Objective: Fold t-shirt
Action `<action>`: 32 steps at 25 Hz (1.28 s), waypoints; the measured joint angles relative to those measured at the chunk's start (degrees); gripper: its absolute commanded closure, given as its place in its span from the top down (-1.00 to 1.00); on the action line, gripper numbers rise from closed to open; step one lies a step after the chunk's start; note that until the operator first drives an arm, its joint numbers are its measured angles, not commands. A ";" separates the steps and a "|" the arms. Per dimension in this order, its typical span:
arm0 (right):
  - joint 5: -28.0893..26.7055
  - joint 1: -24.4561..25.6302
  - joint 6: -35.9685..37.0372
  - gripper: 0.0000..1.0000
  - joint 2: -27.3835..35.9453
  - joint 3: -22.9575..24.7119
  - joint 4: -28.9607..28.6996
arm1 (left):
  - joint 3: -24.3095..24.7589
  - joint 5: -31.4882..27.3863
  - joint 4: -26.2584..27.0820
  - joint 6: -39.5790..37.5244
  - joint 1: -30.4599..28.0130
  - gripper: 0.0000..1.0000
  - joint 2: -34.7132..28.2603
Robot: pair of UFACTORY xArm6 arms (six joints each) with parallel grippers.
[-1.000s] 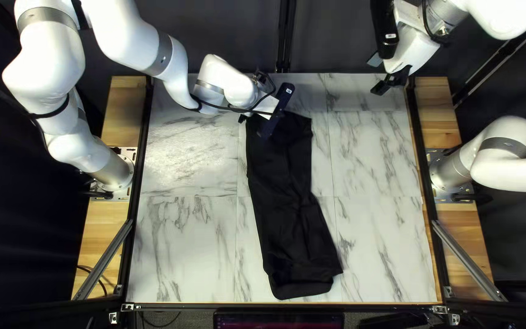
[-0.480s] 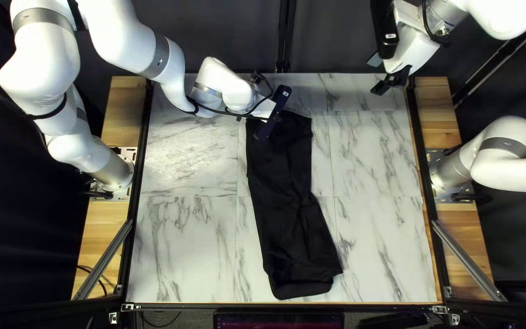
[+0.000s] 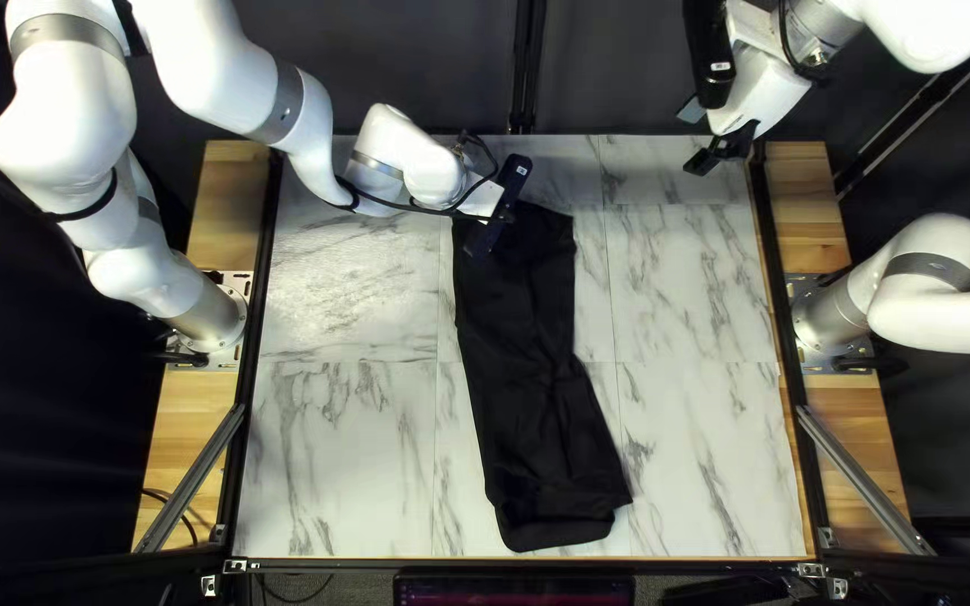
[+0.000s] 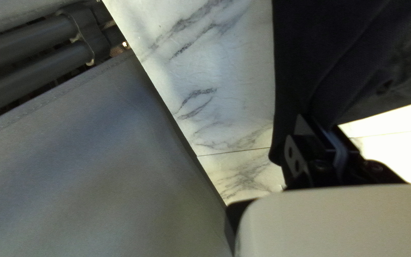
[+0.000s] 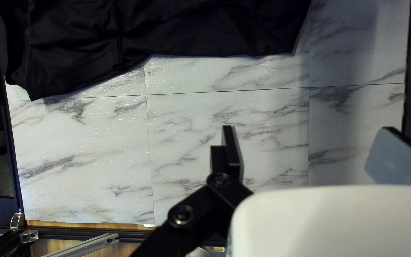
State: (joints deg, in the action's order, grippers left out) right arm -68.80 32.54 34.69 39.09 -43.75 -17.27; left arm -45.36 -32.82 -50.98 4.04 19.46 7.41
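My left end effector [image 3: 486, 202] is low over the far end of the t-shirt [image 3: 524, 337], its fingers drawn narrow with black cloth pinched between them. The top left view hides those fingertips beneath the wrist hardware; the left wrist view gives me the grip up close, with creases in the cloth running down into my left end effector [image 4: 316, 126] and a loose edge of fabric hanging just beside the fingers. That same view looks past them to a grey curtain [image 4: 110, 157] beyond the bench [image 3: 693, 303] and a pair of dark tubes [image 4: 24, 43].

My right end effector [image 3: 696, 136] is raised near the far right corner of the bench, wide and holding nothing, well apart from the cloth. From above I see little of its opening, but in the right wrist view my right end effector [image 5: 310, 135] shows one dark finger nearly edge-on and the other turning a pale, flat pad towards its partner, with marbled surface visible between.

The t-shirt lies as a long, narrow, wrinkled strip down the middle of the bench. Only the top left view takes in its full length, from my left grip to the rumpled end by the near edge; the right wrist view catches the side facing my right arm.
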 measured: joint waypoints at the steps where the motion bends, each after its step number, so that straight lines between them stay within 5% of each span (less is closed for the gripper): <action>1: 0.00 0.00 0.00 1.00 0.00 0.00 0.00 | -0.34 -0.61 0.56 0.27 -0.75 -0.96 -0.32; 32: 0.00 0.00 0.00 1.00 0.00 0.00 0.00 | -9.44 -11.12 18.58 2.83 -15.75 -1.00 -1.82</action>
State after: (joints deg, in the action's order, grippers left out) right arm -68.80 32.54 34.69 39.09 -43.75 -17.27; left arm -54.80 -43.94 -32.40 6.87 3.71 5.59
